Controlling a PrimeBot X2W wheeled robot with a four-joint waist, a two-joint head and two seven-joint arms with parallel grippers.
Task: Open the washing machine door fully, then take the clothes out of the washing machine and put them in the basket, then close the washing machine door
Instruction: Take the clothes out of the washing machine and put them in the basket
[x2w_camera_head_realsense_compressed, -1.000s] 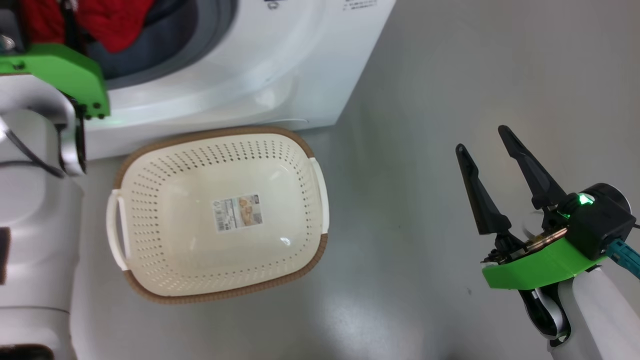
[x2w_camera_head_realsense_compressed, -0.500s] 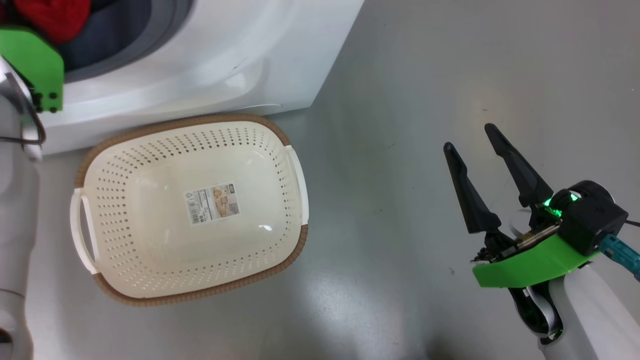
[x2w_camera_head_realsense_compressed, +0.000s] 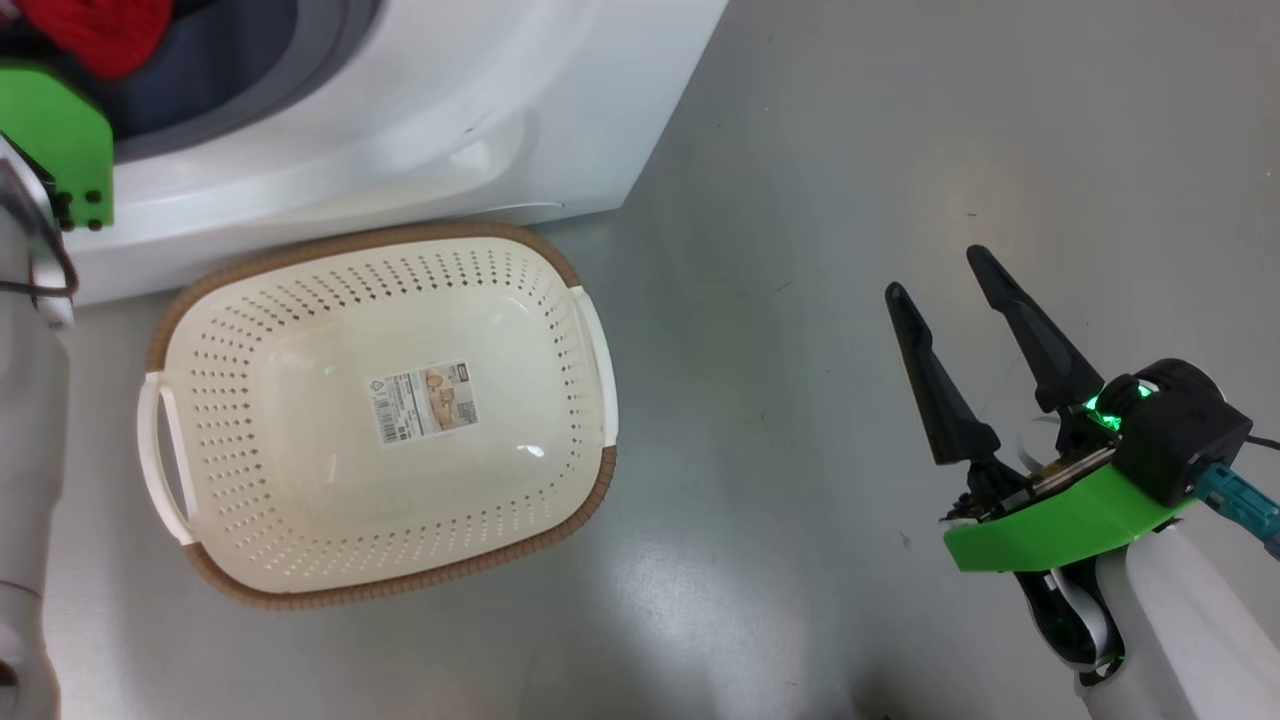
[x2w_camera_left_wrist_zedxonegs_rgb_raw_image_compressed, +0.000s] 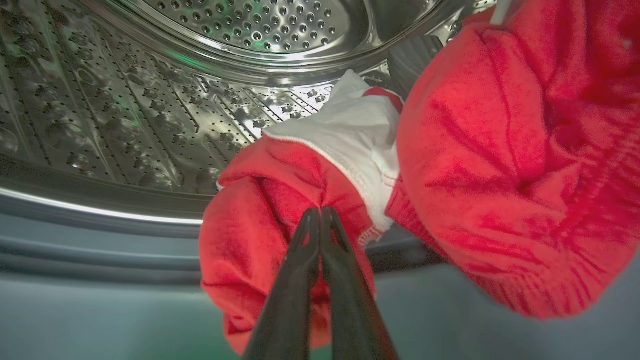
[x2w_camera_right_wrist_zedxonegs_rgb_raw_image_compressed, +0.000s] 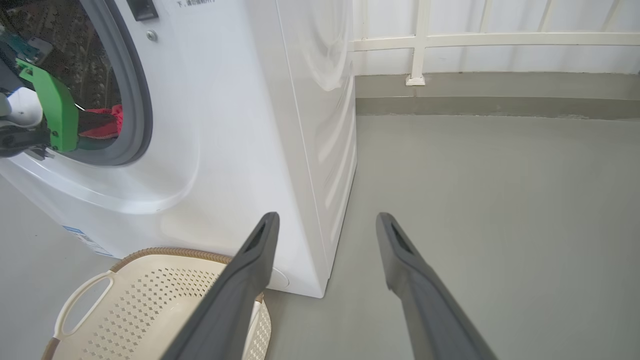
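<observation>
Now, clothes (x2w_camera_left_wrist_zedxonegs_rgb_raw_image_compressed: 500, 150): red with white trim, at the mouth of the drum (x2w_camera_left_wrist_zedxonegs_rgb_raw_image_compressed: 150, 100), centre and right of the left wrist view.
Left gripper (x2w_camera_left_wrist_zedxonegs_rgb_raw_image_compressed: 320, 212): jaws together, pinching a red fold, lower centre.
Washing machine (x2w_camera_head_realsense_compressed: 400, 120): upper left of the head view.
Basket (x2w_camera_head_realsense_compressed: 250, 330): on the floor (x2w_camera_head_realsense_compressed: 800, 150) just below the machine's front, label (x2w_camera_head_realsense_compressed: 423, 402) inside.
Right gripper (x2w_camera_head_realsense_compressed: 936, 271): jaws apart, lower right, above the floor.

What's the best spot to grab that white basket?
Probably the loop handle on the short side nearest the open right end effector, coming down from above. The basket sits flat on the floor, open side up, and a finger should be able to hook that handle.
</observation>
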